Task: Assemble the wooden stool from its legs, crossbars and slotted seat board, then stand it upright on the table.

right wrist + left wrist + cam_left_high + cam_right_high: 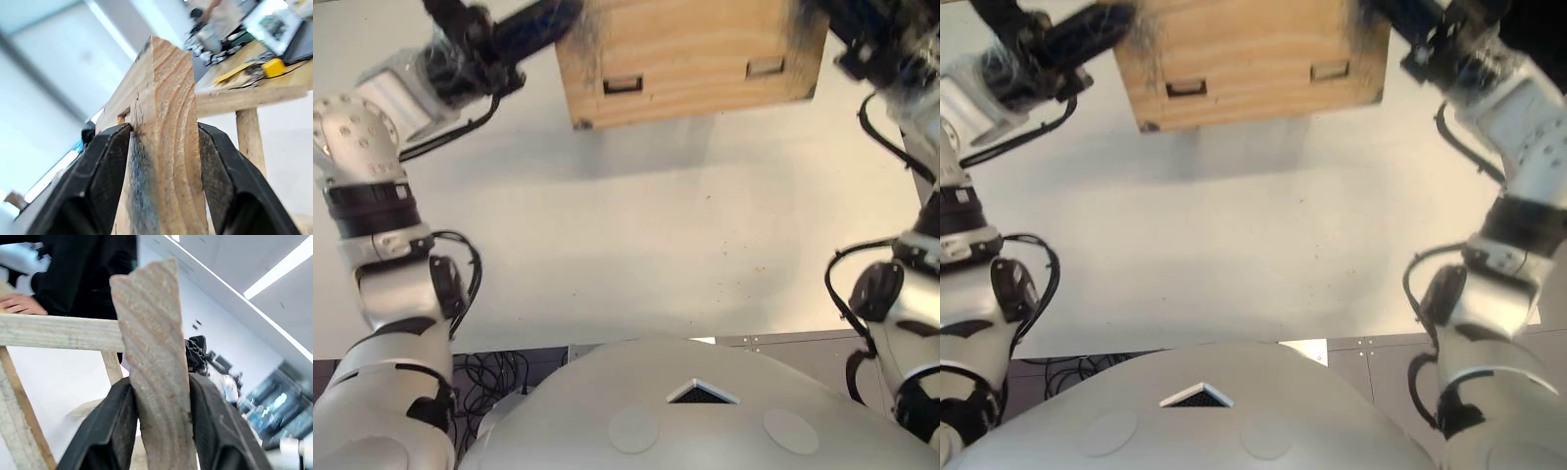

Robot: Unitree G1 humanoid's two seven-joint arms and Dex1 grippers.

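Observation:
The wooden stool hangs above the white table (pixel 626 255), its slotted seat board (pixel 690 59) facing me with two slots showing. My left gripper (pixel 558 24) is shut on the board's left edge and my right gripper (pixel 813 20) on its right edge. In the left wrist view the dark fingers (pixel 115 421) clamp the board's edge (pixel 151 333), with a crossbar (pixel 54 330) and a leg (pixel 19 416) behind it. In the right wrist view the fingers (pixel 107 166) squeeze thick wood (pixel 166 88), with another crossbar (pixel 244 95) and leg (pixel 249 142) beyond.
The stool's shadow lies on the bare tabletop (pixel 1234 166) below it. The table's near edge (pixel 636 341) runs just ahead of me. A person's hand (pixel 19 303) and dark sleeve show beyond the crossbar. A cluttered workbench (pixel 254 63) stands farther off.

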